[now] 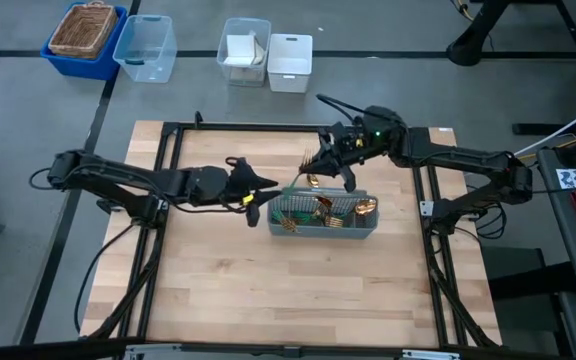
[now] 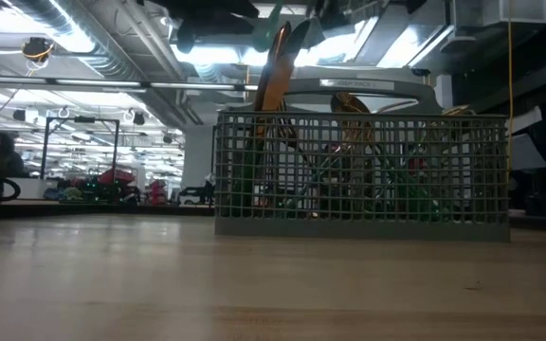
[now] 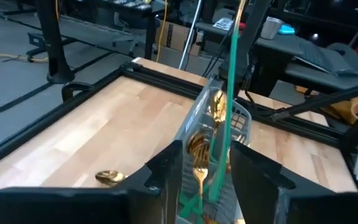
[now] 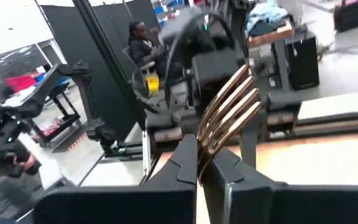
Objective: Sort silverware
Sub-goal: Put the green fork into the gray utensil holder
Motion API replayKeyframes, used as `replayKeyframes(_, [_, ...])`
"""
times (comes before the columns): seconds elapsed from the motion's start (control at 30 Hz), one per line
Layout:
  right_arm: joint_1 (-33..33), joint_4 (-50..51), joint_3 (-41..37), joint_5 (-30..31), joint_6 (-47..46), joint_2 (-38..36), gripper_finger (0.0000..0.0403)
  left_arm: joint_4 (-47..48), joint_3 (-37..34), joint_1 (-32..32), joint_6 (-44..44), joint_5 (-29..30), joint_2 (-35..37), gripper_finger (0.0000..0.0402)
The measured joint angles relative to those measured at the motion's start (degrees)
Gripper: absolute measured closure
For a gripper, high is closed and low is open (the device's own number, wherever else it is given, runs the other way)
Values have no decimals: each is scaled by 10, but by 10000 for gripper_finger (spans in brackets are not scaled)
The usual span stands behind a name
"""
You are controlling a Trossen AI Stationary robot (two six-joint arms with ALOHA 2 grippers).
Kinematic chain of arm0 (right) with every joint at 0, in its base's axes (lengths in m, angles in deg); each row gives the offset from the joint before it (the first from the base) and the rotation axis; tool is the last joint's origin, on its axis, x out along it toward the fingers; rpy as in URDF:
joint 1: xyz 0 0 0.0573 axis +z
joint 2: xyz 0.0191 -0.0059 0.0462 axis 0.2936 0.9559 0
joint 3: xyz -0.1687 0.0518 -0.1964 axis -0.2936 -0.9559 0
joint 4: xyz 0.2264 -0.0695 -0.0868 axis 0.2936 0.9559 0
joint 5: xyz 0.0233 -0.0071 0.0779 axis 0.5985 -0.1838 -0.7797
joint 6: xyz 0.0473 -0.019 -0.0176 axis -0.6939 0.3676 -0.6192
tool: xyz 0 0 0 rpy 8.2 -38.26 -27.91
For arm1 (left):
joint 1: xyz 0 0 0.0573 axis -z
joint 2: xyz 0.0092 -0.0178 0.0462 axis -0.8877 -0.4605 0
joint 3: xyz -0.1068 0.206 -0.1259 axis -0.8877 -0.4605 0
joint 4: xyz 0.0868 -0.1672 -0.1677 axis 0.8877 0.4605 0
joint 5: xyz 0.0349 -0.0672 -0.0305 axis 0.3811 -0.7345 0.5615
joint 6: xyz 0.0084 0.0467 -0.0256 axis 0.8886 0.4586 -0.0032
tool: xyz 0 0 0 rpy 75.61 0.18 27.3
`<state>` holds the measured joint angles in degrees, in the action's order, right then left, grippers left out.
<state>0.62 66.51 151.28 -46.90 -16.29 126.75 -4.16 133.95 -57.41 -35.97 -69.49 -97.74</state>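
Fork in the right claw, above the caddy's rear edge

The right claw point(image 4: 199, 163) is pinched tight on a gold fork point(image 4: 227, 112), tines fanning away from the wrist, hovering at about 11 o'clock of the grey mesh caddy point(image 1: 324, 228). The fork's long axis lies tilted, so it likely needs swinging upright before dropping into a compartment. The left claw point(image 3: 209, 163) stands partly open beside the caddy's 9 o'clock end, holding nothing. Other silverware point(image 1: 320, 207) stands in the caddy; one gold piece point(image 3: 109, 178) lies on the worktop point(image 1: 268, 290).
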Motion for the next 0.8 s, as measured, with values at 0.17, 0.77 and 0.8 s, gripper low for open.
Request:
replayKeyframes(0.17, [17, 27, 0, 3, 15, 0, 398, 37, 0, 0, -28, -1, 33, 275])
replayKeyframes(0.77, [34, 253, 0, 94, 116, 2, 388, 49, 0, 0, -31, -1, 46, 274])
replayKeyframes(0.8, [34, 254, 0, 93, 117, 3, 383, 49, 0, 0, -29, -1, 46, 274])
